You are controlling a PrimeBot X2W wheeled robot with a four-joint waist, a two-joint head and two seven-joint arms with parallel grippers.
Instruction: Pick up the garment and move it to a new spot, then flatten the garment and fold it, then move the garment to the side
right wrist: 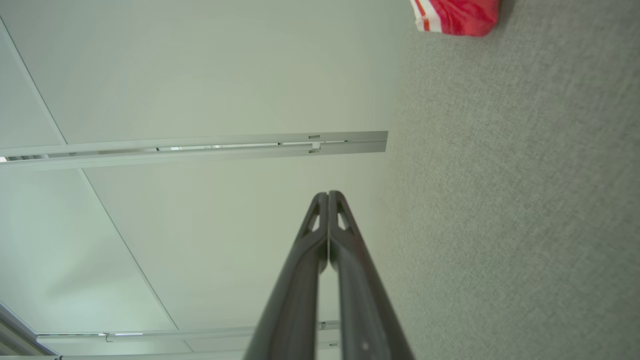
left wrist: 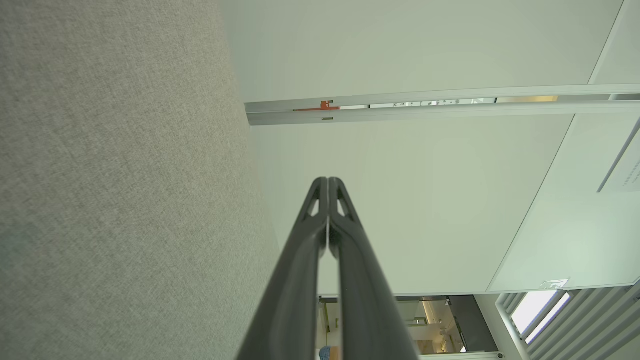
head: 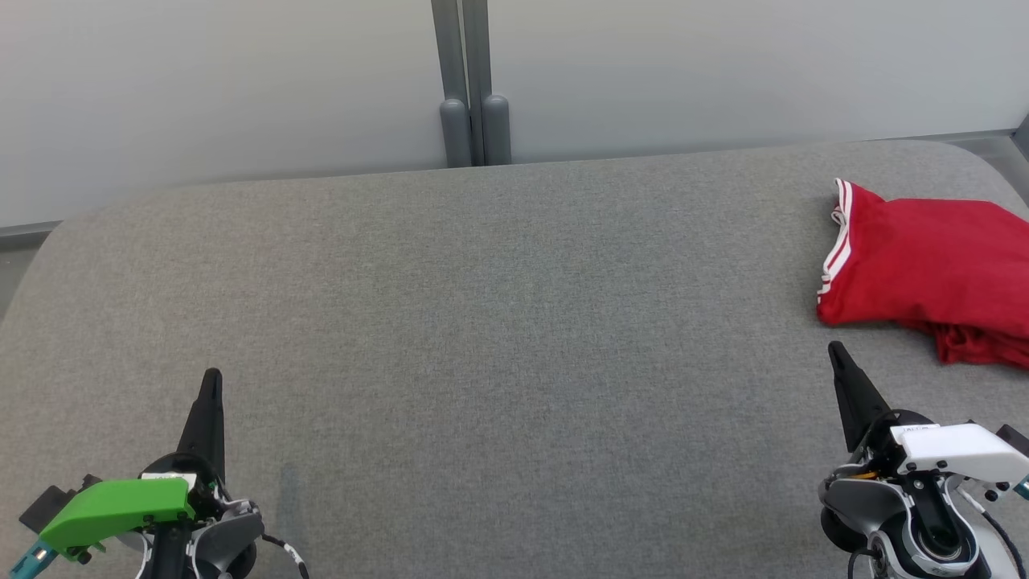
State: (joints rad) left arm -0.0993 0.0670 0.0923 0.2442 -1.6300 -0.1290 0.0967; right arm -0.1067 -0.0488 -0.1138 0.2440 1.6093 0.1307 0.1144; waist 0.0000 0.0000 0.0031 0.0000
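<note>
Grey woven cloth covers the table point(head: 514, 322), a padded top with rounded far corners and a fine, even weave; expect it to grip fabric more than a hard surface would.

1. Nearest you, the left end effector point(head: 211, 379) sits low at the left over bare cloth. Its two long dark fingers are pressed together to a single point and carry nothing.
2. The right end effector point(head: 836, 352) sits low at the right. Its fingers are likewise pressed together and carry nothing.
3. The red garment point(head: 924, 257) lies on the table just ahead of the right end effector and slightly to its right, near but not touching. It lies well apart from the left end effector, across the width of the table. Treat the right arm as the nearer arm.
4. The garment is soft knit in a thick layered stack, with white striped trim along its left edge and a crumpled lip at its near right side. Its long axis appears to run left to right, but the head view cuts off its right end, so you cannot confirm its full extent.
5. Beyond the far edge stand pale, smooth wall panels point(head: 241, 80), joined by a grey upright post point(head: 470, 80).

Judgement: any reach calls for the fingers to spread first.
</note>
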